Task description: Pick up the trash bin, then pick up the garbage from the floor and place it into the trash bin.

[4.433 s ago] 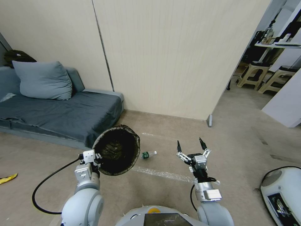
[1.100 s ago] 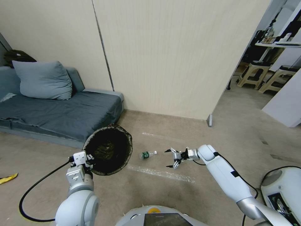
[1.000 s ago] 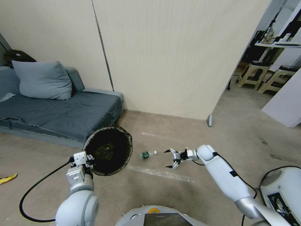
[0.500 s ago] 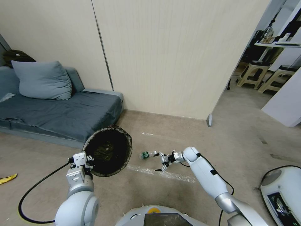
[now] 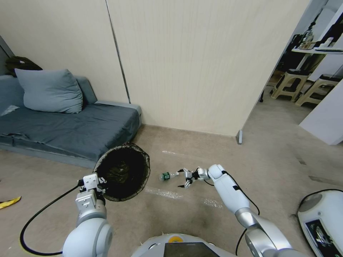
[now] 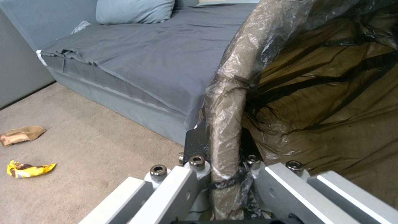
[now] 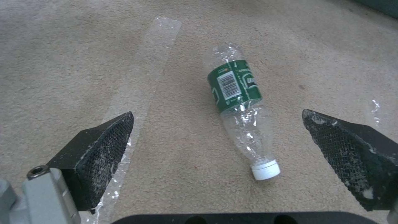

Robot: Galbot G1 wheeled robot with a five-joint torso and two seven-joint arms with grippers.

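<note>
The trash bin (image 5: 123,171), lined with a thin black bag, hangs tilted above the floor with its mouth toward me. My left gripper (image 5: 92,182) is shut on its near rim (image 6: 244,71), which sits pinched between the fingers of that gripper (image 6: 224,177). A clear plastic bottle with a green label (image 5: 167,175) lies on the carpet just right of the bin. My right gripper (image 5: 184,178) reaches low at the bottle's cap end, open. In the right wrist view the bottle (image 7: 238,102) lies between the spread fingers of the right gripper (image 7: 217,114), untouched.
A grey sofa (image 5: 71,132) stands behind and left of the bin. A brown paper bag (image 6: 20,135) and a yellow snack packet (image 6: 29,169) lie on the floor before it; the packet (image 5: 9,202) is far left. Clear tape strips (image 5: 162,193) cross the carpet. A white machine (image 5: 321,217) sits at lower right.
My right arm swung down from upright and reached left along the floor until its open gripper met the bottle's cap end. The bin in my left gripper shifted slightly left.
</note>
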